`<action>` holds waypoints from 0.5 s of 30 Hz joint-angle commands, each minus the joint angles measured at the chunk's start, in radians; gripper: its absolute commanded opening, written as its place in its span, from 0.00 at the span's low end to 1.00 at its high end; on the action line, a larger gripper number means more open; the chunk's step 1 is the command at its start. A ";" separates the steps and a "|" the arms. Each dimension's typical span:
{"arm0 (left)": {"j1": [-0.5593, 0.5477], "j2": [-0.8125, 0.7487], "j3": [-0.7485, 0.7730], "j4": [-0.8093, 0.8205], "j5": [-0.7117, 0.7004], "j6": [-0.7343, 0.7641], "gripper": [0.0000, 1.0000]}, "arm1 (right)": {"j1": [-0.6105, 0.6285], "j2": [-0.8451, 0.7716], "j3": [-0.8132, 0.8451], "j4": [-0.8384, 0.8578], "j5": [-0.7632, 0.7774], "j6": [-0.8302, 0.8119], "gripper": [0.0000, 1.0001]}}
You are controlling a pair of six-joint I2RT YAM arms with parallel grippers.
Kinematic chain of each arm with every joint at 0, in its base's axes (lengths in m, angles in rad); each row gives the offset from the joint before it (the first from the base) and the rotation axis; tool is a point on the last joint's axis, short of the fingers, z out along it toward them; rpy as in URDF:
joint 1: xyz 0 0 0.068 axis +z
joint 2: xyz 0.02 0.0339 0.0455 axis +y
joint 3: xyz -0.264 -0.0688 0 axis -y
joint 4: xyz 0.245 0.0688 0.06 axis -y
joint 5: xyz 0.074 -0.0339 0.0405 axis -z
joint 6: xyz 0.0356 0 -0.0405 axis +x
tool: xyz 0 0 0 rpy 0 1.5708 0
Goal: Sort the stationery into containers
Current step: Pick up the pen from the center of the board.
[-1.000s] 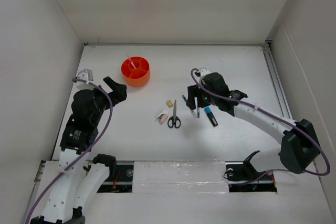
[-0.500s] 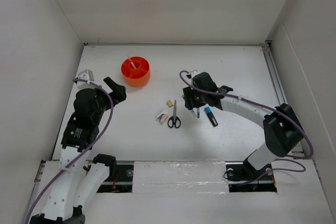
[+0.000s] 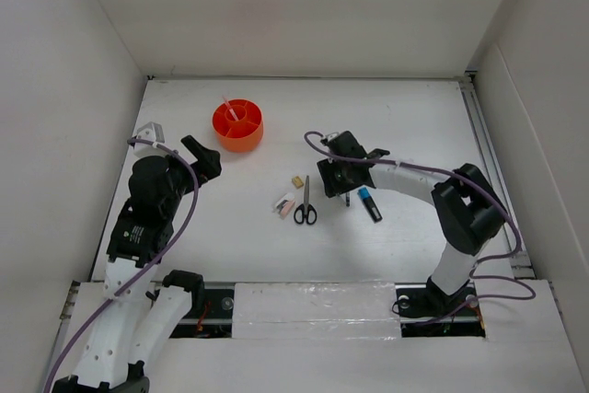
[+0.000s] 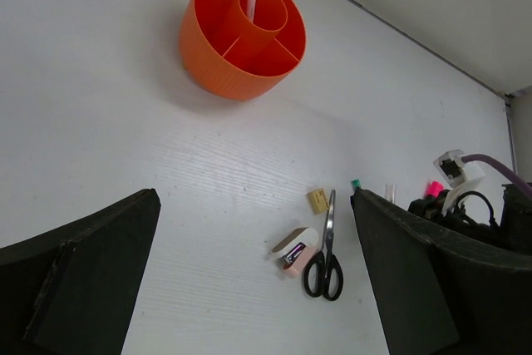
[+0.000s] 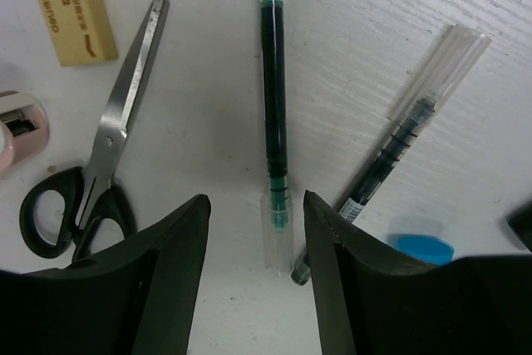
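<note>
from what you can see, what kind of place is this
Probably a robot test cell in a lab: a white table boxed in by plain white panels, a left arm and right arm bolted at its near edge, and scissors and an orange tub laid out as props.

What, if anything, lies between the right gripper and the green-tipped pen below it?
Nothing visible. The open right gripper hangs with a finger on each side of the green-tipped pen. The scissors and the other dark pen lie off to either side, apart from it.
</note>
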 commanded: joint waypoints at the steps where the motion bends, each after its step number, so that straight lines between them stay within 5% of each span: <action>1: 0.002 -0.011 -0.004 0.019 0.001 0.009 1.00 | -0.002 0.006 0.046 -0.004 0.018 -0.005 0.55; 9: 0.002 -0.020 -0.004 0.019 0.010 0.009 1.00 | -0.002 0.078 0.046 -0.024 0.018 0.015 0.48; 15: 0.002 -0.021 -0.004 0.019 0.019 0.009 1.00 | -0.002 0.098 0.035 -0.045 0.065 0.035 0.17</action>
